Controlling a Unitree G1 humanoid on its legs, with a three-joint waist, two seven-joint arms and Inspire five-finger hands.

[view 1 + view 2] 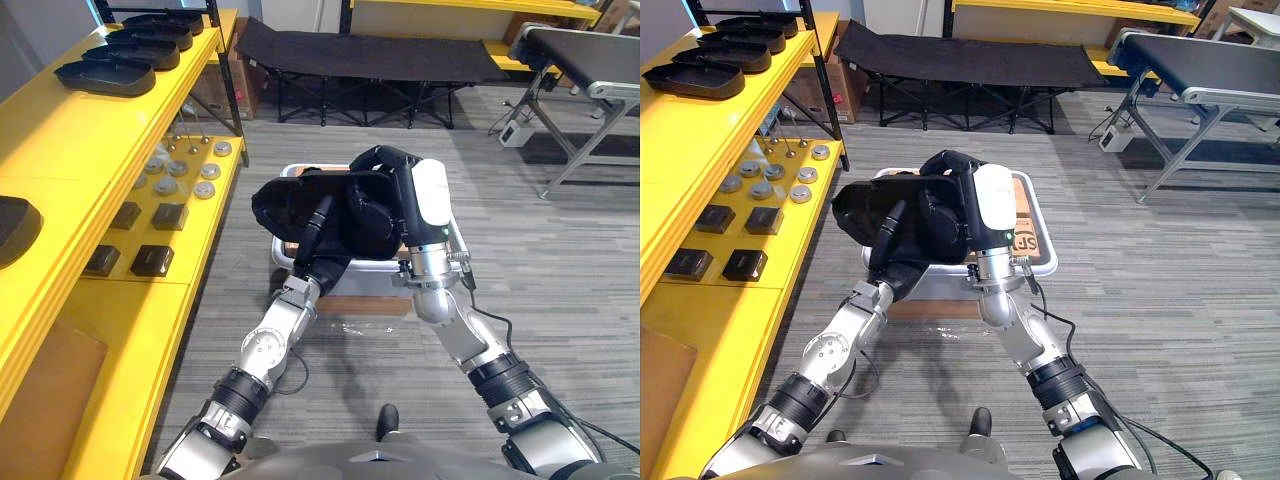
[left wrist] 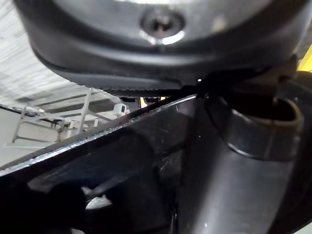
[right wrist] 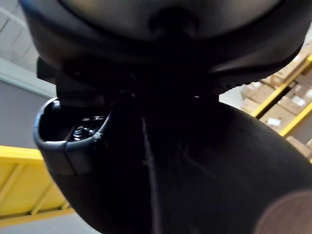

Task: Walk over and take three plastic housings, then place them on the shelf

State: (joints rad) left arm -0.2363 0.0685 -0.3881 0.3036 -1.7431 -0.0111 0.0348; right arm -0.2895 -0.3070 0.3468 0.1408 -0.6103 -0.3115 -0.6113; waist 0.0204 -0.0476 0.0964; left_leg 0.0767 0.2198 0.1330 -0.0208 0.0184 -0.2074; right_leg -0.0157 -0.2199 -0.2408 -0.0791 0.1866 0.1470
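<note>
1. The black plastic housing [image 1: 280,205] is held up between both hands, over a pale bin [image 1: 1040,225] on the floor. Whether it is one shell or several stacked cannot be made out, as the dark shapes merge.
2. The left hand [image 1: 318,222] lies against the housing's underside and is mostly hidden, so its grip cannot be told.
3. The right hand [image 1: 400,190] is curled over the housing's far edge.
4. In the wrist views the housing looks glossy and smooth, with a rounded rim.
5. A yellow shelf [image 1: 60,150] stands to the left. A row of shallow black housings [image 1: 105,75] lies on its top level, with round metal pieces [image 1: 175,170] and flat black squares [image 1: 150,260] below.
6. The floor is grey striped carpet [image 1: 560,260].
</note>
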